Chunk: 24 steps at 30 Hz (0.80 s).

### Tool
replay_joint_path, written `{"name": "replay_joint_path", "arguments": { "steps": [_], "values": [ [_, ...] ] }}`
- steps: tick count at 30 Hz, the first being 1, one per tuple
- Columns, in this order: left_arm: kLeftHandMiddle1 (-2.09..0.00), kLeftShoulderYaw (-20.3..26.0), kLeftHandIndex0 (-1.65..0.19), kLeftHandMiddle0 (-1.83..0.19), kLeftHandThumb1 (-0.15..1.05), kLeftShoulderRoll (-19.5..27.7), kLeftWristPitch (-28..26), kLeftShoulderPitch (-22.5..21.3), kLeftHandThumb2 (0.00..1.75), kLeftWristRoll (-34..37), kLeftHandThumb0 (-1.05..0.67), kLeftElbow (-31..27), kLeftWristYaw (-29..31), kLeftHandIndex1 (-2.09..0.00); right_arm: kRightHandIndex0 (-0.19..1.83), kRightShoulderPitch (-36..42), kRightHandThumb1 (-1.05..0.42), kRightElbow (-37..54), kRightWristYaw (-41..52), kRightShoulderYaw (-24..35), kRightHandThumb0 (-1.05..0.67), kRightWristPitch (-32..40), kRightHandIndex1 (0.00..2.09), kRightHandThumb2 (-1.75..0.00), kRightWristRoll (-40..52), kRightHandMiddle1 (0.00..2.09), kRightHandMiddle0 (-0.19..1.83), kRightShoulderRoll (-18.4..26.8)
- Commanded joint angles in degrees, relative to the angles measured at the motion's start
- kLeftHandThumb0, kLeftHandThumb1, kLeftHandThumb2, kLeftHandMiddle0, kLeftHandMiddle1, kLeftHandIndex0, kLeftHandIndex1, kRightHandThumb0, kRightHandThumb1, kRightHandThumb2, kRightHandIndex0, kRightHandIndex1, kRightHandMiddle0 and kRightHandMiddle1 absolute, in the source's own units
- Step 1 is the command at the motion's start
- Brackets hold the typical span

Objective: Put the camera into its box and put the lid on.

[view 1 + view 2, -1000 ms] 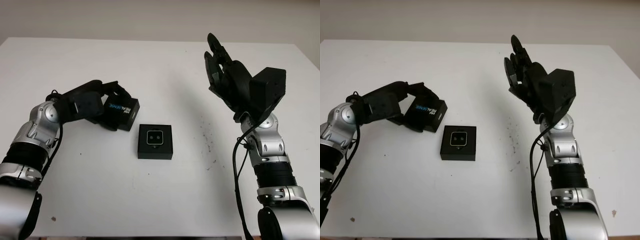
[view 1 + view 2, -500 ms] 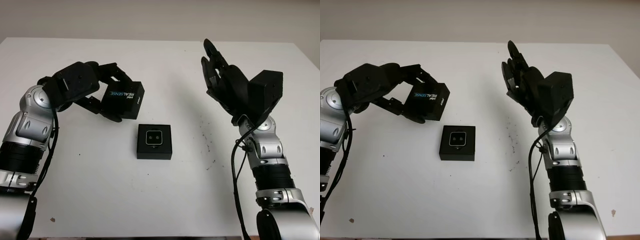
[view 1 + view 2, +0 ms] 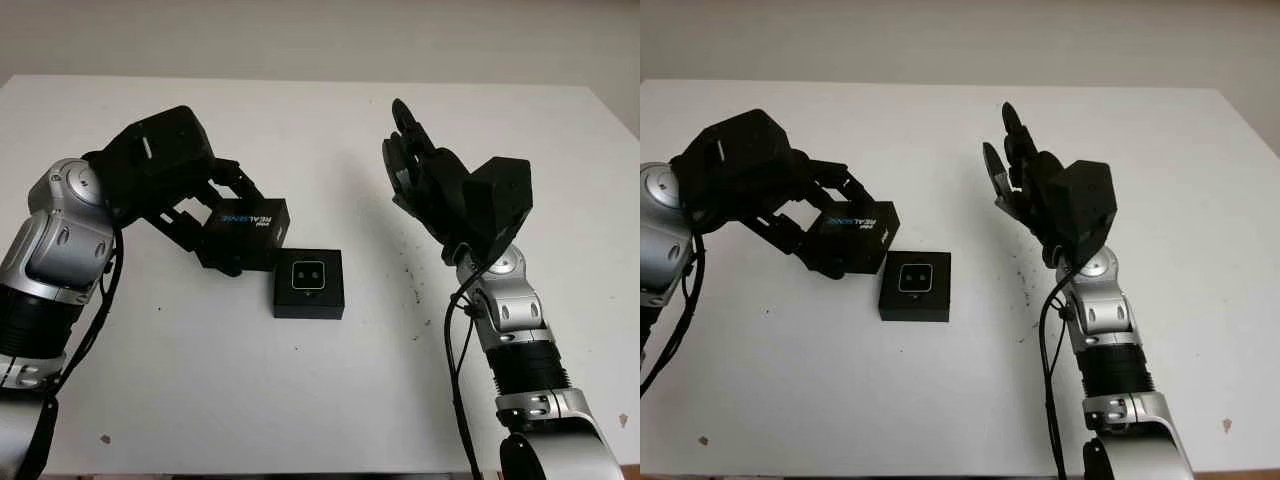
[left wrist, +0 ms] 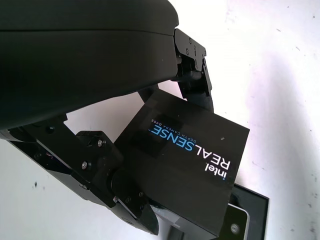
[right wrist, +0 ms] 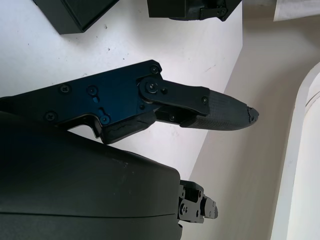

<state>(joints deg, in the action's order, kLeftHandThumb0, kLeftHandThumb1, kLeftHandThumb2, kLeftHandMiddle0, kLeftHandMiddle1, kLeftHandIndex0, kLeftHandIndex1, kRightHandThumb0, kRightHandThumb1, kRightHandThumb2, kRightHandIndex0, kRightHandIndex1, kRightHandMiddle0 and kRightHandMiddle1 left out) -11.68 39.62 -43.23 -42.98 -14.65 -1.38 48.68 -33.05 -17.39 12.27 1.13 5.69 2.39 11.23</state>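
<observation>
left eye view: camera (image 3: 308, 275) seated in its open box (image 3: 310, 285) at table (image 3: 330, 390) centre. left hand (image 3: 200, 205) grips the lid (image 3: 243, 232), raised just beside the box's left edge, slightly tilted. right hand (image 3: 425, 180) released, raised well to the right, holding nothing. risk, in my judgement: a tilted or offset lid catches the box rim, jams crooked or shoves the unbraced box across the table.

lid (image 4: 192, 160) hides far-left corner of box (image 4: 250, 220) in left wrist view; box cut off by edge. Left hand (image 3: 215, 215) fingers partly behind lid.
</observation>
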Motion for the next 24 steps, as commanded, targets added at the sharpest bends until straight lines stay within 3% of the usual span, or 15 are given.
{"name": "replay_joint_path", "arguments": {
  "steps": [1, 5, 10, 16, 24],
  "values": [
    [-1.43, -1.12, -0.38, -0.4, 0.92, -0.37, -3.06, -0.02, 0.05, 0.04, -0.22, -2.02, -0.38, -1.43, -0.14, 0.82, -1.05, 1.48, -0.72, -0.02, -0.68, 0.02, 0.05, -0.64, -0.29, 0.06, -0.14, -0.59],
    [-1.35, -2.37, -0.38, -0.39, 0.91, -2.19, -11.78, -0.02, 0.05, 0.27, -0.21, -5.46, -2.71, -1.45, -0.14, 1.21, -1.05, 2.35, -1.82, -0.29, -0.69, 0.35, 0.05, -0.64, -0.72, 0.06, -0.14, -1.07],
    [-1.44, -1.59, -0.35, -0.38, 0.93, -4.94, -17.07, 1.3, 0.06, 1.53, -0.21, -9.76, -7.43, -1.42, -0.13, 1.41, -1.05, 1.93, -3.58, -0.27, -0.69, -0.59, 0.06, -0.62, -1.16, 0.05, -0.14, -1.85],
    [-1.49, 4.13, -0.35, -0.37, 0.93, -9.82, -14.27, 5.76, 0.05, 5.54, -0.18, -11.11, -15.23, -1.49, -0.09, 1.84, -1.05, 1.49, -5.71, -0.82, -0.7, -2.59, 0.07, -0.6, -3.35, 0.07, -0.1, -2.05],
    [-1.5, 2.62, -0.32, -0.37, 0.94, -9.69, -11.4, 7.84, 0.06, 5.54, -0.18, -13.02, -20.23, -1.53, -0.06, 2.14, -1.05, 1.44, -7.62, -1.11, -0.74, -4.27, 0.08, -0.57, -4.82, 0.08, -0.07, -2.9]
  ]
}}
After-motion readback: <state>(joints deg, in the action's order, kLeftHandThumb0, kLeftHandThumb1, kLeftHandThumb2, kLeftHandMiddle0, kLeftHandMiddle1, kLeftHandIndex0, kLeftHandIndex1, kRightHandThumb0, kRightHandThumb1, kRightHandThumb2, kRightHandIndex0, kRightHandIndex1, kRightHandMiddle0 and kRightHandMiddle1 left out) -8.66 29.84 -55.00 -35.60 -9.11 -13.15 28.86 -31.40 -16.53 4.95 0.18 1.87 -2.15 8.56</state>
